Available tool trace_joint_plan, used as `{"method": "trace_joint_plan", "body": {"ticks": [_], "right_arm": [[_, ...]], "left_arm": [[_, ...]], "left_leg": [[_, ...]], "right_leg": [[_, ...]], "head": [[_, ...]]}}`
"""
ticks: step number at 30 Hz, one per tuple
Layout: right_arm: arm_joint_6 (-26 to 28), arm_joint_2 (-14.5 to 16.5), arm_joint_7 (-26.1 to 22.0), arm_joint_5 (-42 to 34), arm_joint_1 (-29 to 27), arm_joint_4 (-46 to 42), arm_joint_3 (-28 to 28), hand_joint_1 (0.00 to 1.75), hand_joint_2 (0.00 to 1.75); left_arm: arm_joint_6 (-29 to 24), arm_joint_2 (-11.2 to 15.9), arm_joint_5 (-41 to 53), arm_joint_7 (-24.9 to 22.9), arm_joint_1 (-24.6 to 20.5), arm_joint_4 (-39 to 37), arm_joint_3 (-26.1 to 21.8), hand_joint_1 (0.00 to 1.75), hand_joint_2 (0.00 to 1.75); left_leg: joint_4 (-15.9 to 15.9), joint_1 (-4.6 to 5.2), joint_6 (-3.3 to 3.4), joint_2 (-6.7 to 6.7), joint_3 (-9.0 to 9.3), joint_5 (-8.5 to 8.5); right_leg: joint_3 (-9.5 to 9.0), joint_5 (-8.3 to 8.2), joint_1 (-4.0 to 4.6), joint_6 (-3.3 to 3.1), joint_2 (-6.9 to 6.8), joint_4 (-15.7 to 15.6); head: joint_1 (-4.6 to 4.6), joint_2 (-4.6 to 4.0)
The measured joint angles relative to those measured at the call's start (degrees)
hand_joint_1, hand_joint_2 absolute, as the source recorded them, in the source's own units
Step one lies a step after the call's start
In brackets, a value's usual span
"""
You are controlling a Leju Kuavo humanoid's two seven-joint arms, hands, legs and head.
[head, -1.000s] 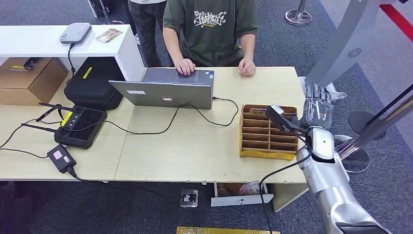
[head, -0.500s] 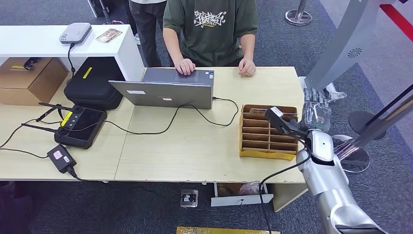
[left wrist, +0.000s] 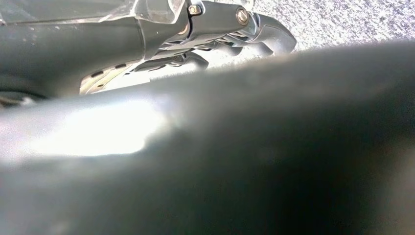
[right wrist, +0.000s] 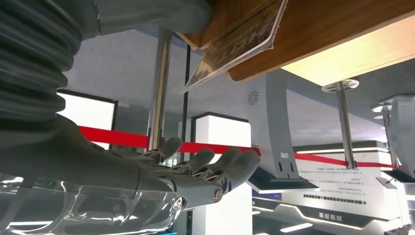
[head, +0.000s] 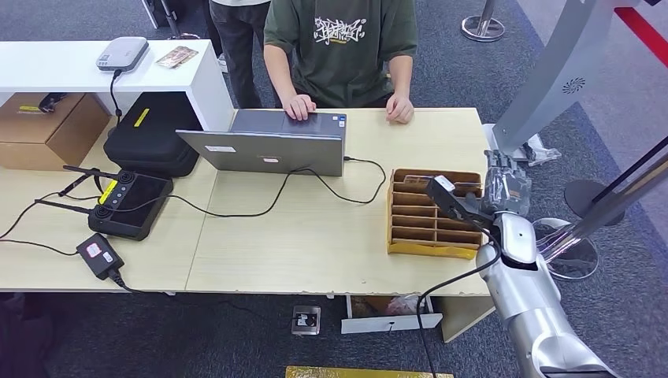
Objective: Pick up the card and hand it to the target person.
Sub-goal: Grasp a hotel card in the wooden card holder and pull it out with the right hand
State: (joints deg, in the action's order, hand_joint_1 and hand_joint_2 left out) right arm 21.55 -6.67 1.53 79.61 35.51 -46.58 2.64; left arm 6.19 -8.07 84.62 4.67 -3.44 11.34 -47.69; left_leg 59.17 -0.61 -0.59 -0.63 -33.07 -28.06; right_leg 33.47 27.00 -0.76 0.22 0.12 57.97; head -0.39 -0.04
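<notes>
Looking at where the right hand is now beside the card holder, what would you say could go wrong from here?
The right hand hangs off the wooden table's right edge, beside the slotted brown cardboard card holder, holding nothing.

1. Reaching in sideways may knock the holder instead of entering a slot.
2. The card juts out thin and tilted, so thick fingers may miss or bend it.
3. The black laptop cable lies close by and could snag.

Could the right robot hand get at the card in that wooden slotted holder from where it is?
Probably yes: the right robot hand hangs open beside the holder, near the card, nothing between.
</notes>
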Motion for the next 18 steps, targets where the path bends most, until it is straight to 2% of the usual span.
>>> {"method": "trace_joint_plan", "body": {"ticks": [5,11,18], "right_arm": [[0.13,-0.02,-0.12,-0.27,-0.01,-0.49,0.09,0.48,1.75],[0.12,-0.02,-0.07,-0.32,-0.15,-1.19,0.26,0.67,1.75],[0.15,-0.02,-0.04,-0.34,-0.53,-1.44,0.28,0.77,1.75]], "left_arm": [[0.0,0.0,0.3,0.05,0.0,0.0,0.0,0.0,0.0],[0.0,-0.01,0.43,0.27,0.01,0.0,0.0,0.0,0.0],[0.0,0.0,0.46,0.56,0.05,0.0,0.0,0.0,0.0]], "left_leg": [[0.0,0.0,0.0,0.0,0.0,0.0],[0.0,0.0,0.0,0.0,0.01,0.0],[0.0,0.0,0.0,0.0,0.01,0.0]], "right_leg": [[0.0,0.0,0.0,0.0,0.0,0.0],[0.0,0.0,0.0,0.0,0.0,0.0],[0.0,0.0,0.0,0.0,0.01,0.0]], "head": [[0.0,-0.01],[0.0,0.0],[0.0,0.0]]}}
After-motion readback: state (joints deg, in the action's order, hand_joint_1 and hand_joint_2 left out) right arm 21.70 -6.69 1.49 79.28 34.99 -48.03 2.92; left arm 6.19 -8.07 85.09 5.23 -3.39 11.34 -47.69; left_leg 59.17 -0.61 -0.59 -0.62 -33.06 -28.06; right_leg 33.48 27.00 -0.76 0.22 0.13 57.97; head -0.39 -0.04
